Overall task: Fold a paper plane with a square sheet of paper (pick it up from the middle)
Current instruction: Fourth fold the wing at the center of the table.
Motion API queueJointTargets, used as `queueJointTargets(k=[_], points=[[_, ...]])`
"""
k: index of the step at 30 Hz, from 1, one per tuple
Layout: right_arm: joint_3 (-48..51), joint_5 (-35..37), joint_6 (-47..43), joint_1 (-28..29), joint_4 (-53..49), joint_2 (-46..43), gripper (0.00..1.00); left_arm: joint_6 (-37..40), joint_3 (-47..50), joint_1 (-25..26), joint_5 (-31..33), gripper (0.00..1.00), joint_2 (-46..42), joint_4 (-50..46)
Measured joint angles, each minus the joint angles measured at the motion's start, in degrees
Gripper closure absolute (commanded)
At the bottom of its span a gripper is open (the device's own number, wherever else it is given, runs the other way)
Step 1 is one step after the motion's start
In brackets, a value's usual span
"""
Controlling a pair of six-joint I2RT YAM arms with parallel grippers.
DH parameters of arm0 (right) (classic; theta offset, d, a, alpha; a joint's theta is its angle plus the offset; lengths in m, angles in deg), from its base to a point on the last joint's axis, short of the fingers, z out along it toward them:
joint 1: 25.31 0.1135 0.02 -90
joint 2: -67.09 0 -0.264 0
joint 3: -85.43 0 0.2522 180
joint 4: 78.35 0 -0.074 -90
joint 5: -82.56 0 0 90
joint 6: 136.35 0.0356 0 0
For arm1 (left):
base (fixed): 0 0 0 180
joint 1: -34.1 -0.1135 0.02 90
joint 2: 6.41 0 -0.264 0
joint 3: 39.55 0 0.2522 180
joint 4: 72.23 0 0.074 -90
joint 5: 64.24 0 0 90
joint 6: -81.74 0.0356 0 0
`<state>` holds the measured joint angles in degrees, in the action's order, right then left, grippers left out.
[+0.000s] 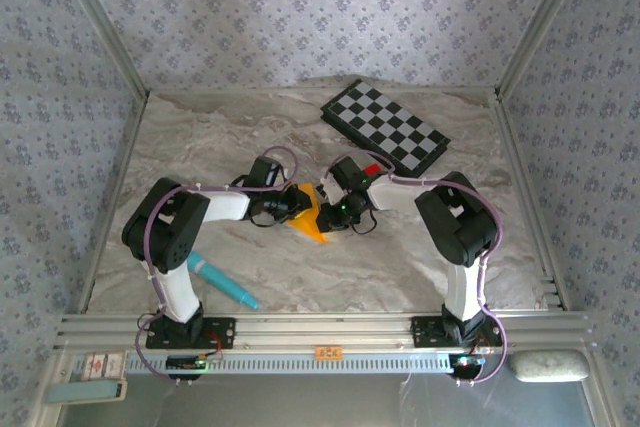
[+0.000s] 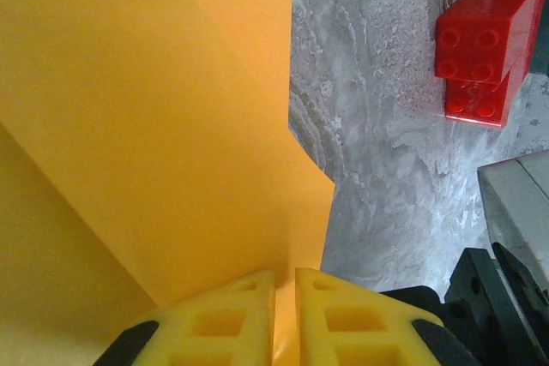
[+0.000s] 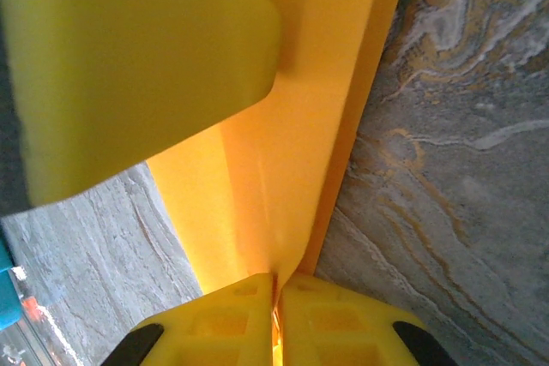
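Note:
The orange-yellow sheet of paper (image 1: 311, 220) is folded with creases into a pointed shape and is held up between the two grippers at the table's middle. My left gripper (image 2: 286, 297) is shut on the paper's (image 2: 146, 126) edge, and a strip of it shows between the yellow fingers (image 2: 227, 319). My right gripper (image 3: 277, 297) is shut on a fold of the paper (image 3: 292, 126) from the other side. The left gripper's yellow finger (image 3: 129, 66) presses the paper at the upper left of the right wrist view. From above, the left gripper (image 1: 292, 205) and right gripper (image 1: 333, 213) face each other.
A small red block (image 2: 480, 45) lies on the marble table (image 1: 200, 137) just behind the right gripper, and is the red block (image 1: 372, 169) from above. A black-and-white checkerboard (image 1: 385, 127) lies at the back right. A teal pen (image 1: 222, 280) lies at the front left.

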<state>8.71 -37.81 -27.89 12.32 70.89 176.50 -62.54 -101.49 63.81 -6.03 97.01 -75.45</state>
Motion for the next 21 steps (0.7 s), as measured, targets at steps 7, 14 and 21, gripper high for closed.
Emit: queueJointTargets(k=[7,14,21], points=[[-0.1,-0.1,0.0,0.0,-0.2,0.1,0.88,-0.3,0.0,0.0,0.7,0.88,0.0,0.0],[-0.3,-0.1,0.0,-0.1,-0.5,0.2,0.87,-1.1,0.4,-0.1,1.6,0.89,0.0,0.1],[-0.6,-0.3,0.0,-0.1,-0.8,0.4,0.86,-1.9,0.8,-0.1,2.5,0.90,0.2,0.2]])
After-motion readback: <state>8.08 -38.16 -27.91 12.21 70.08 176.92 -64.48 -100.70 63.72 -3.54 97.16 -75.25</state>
